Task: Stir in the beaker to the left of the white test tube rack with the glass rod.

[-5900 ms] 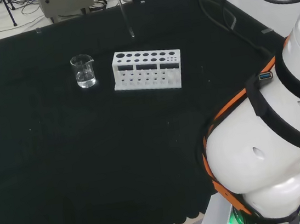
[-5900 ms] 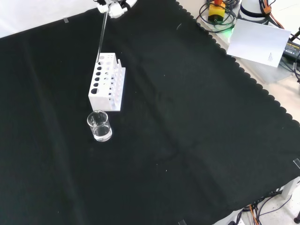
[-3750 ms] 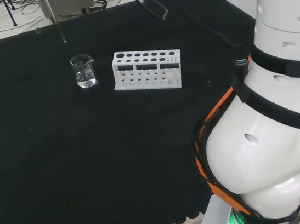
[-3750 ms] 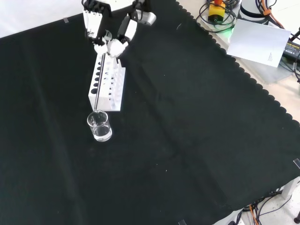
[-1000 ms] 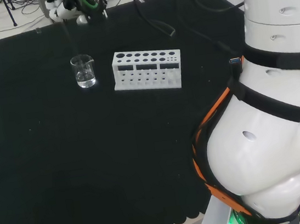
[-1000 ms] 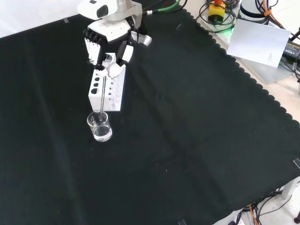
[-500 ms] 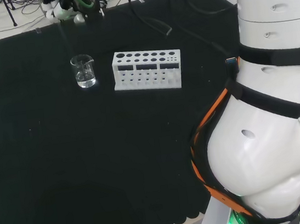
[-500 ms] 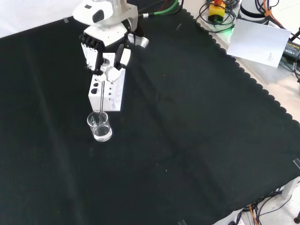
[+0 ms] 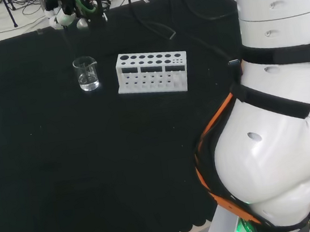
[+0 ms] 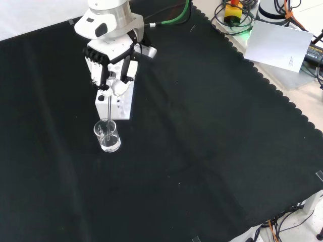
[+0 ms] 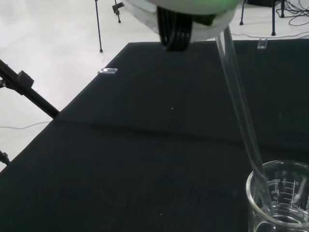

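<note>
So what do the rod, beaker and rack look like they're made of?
Rod: clear, glossy, probably glass; the cloth shows through it.
Beaker: clear with printed marks, glass or clear plastic; I can't tell which.
Rack: opaque matte white, likely plastic, with round holes on top.

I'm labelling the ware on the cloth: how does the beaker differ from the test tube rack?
The beaker is clear and round; the test tube rack is white, opaque and box-shaped. The beaker has the glass rod dipping into it; the rack's holes stand empty. The rack is the longer piece. Both stand upright on the black cloth.
</note>
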`<state>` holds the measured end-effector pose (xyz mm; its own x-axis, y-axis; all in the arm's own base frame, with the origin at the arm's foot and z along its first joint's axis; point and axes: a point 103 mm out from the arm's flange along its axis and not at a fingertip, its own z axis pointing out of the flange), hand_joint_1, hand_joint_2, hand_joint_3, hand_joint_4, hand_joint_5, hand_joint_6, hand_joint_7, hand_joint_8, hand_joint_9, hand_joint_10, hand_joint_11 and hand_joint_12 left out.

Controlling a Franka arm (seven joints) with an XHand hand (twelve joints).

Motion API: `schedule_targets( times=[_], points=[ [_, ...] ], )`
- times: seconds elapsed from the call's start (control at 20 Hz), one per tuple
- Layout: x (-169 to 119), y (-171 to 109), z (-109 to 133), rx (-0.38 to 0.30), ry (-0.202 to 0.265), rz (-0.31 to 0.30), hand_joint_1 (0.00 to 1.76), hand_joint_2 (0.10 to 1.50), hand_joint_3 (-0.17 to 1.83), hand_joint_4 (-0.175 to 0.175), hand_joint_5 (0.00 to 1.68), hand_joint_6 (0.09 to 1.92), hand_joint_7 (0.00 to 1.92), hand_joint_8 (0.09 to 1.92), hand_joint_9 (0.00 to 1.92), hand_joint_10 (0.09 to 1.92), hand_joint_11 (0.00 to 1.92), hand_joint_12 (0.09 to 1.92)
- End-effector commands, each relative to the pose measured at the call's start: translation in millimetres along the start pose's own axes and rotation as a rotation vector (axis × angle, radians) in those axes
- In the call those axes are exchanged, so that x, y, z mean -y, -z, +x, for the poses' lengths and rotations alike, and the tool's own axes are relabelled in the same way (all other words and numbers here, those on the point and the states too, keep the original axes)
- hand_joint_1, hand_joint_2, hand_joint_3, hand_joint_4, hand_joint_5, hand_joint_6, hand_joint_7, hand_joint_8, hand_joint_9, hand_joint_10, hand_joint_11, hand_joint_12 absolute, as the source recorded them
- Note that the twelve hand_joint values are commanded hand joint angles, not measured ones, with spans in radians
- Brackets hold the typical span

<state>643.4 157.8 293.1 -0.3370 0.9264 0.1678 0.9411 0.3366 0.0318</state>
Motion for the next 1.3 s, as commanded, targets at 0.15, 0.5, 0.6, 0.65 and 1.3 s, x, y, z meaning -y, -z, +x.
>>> schedule_targets(
  times=[0.15,0.5,0.6,0.65,1.3],
  points=[
    [-15,-12,-21,-0.004,0.003,0.037,1.3,0.77,0.56,-0.175,1.1,0.65,1.19,1.07,1.63,0.92,1.55,0.89],
    [-3,0,-48,-0.003,-0.013,0.027,1.3,0.77,0.56,-0.175,1.1,0.65,1.19,1.07,1.63,0.92,1.55,0.89],
    [6,4,-50,0.008,-0.018,0.026,1.3,0.77,0.56,-0.175,1.1,0.65,1.19,1.07,1.63,0.92,1.55,0.89],
    [11,5,-50,0.012,-0.02,0.027,1.3,0.77,0.56,-0.175,1.1,0.65,1.19,1.07,1.63,0.92,1.55,0.89],
    [13,-8,6,0.014,0.049,0.053,1.3,0.77,0.57,-0.175,1.1,0.65,1.19,1.07,1.63,0.92,1.55,0.89]
  ],
)
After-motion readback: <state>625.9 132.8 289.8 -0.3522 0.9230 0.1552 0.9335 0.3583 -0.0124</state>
